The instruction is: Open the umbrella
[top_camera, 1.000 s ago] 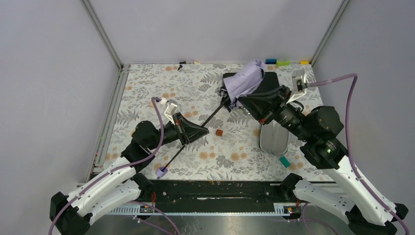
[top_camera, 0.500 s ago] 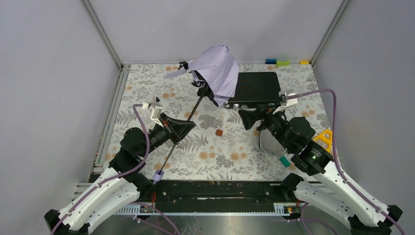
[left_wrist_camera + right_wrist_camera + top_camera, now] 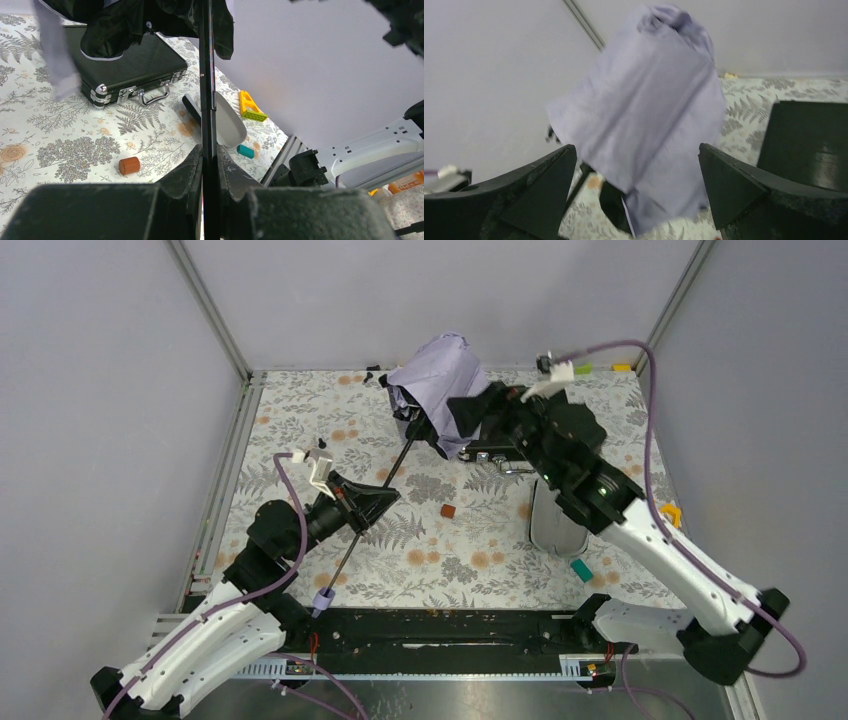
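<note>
Above the table (image 3: 300, 410), clamping umbrella (image 3: 437, 385) shaft (image 3: 400, 465) in left gripper (image 3: 385, 495), holding right gripper (image 3: 468, 412) splayed wide beside the canopy (image 3: 644, 115).

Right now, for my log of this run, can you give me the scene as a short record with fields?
umbrella: canopy unopened, fabric bunched at the raised end, shaft tilted
left gripper: fingers shut on the shaft
right gripper: open, fingers flanking the canopy
briefcase: closed, lying flat beyond the canopy
</note>
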You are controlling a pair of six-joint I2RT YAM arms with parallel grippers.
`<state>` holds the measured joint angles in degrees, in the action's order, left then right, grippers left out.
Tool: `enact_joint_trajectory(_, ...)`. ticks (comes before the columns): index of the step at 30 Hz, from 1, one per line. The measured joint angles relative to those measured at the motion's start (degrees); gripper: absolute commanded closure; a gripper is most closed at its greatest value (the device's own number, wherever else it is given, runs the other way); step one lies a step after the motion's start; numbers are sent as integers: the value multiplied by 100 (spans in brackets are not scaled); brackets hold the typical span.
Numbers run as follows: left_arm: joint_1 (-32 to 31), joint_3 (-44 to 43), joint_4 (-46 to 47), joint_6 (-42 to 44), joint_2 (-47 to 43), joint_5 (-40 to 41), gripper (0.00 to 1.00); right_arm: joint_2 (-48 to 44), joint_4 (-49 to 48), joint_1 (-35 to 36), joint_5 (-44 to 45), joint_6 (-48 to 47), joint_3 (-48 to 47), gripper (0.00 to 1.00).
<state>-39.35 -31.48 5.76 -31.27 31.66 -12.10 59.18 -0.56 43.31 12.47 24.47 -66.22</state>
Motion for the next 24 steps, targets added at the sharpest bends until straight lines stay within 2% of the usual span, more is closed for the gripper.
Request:
enact_joint_trajectory(4,0,0,0,7,44,0,100,1099,44,0,-109,109,-1056,1)
enact_joint_trajectory(5,0,0,-2,7,57,2,100,1320,50,0,-173,162,-1237,6)
enact_joint_trajectory(8,0,0,0,20,114,11,100,1788,109,0,-308,293,-1552,35)
enact_joint_trajectory(11,22,0,-15,26,212,149,100,2111,227,-2,-267,293,-1768,61)
enact_joint_trajectory(17,35,-11,-310,140,299,520,100,2151,588,-52,33,24,-2033,98)
enact_joint_trajectory(20,101,-52,-417,151,310,721,100,1912,734,-286,44,-68,-2039,100)
enact_joint_trajectory(23,273,-109,-498,144,332,986,100,1499,890,-809,57,-98,-2037,100)
enact_joint_trajectory(24,332,-120,-535,136,330,1086,100,1325,890,-1001,98,-118,-2026,96)
